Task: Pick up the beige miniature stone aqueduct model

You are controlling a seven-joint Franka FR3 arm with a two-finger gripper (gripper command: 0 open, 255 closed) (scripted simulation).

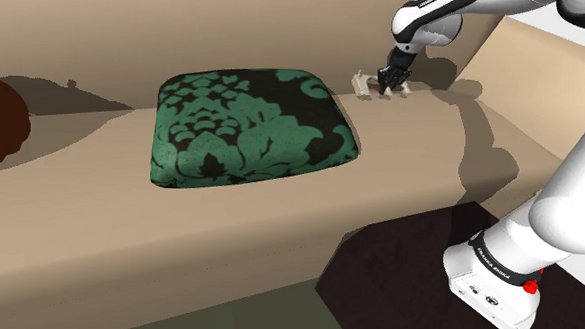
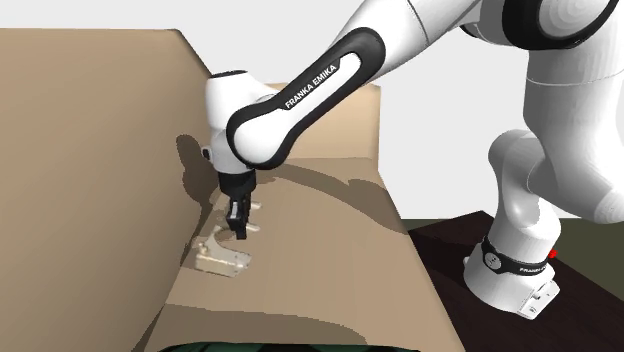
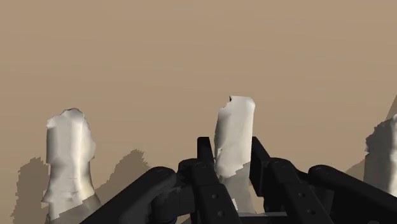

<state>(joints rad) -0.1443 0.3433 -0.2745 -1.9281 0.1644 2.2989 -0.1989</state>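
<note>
The beige aqueduct model point(image 2: 222, 258) lies on a tan sofa seat point(image 2: 330, 260) close to the backrest, its pale pillars pointing toward the seat's front edge. In the shoulder view the aqueduct model point(image 1: 364, 84) sits at the far end of the seat, with my black gripper point(image 1: 390, 84) down on its right side. Seen from the second exterior view, the gripper point(image 2: 240, 228) points straight down into the model. In the wrist view the gripper point(image 3: 232, 162) has one pillar point(image 3: 233, 130) clasped between both fingers, and another pillar point(image 3: 69, 159) lies to the side.
A green and black patterned cushion point(image 1: 250, 122) lies mid-seat, nearer the camera than the model. The sofa backrest point(image 2: 90, 140) rises right behind the model. A dark brown rounded object point(image 1: 0, 118) sits at the shoulder view's left edge. The dark stand point(image 1: 427, 263) is at lower right.
</note>
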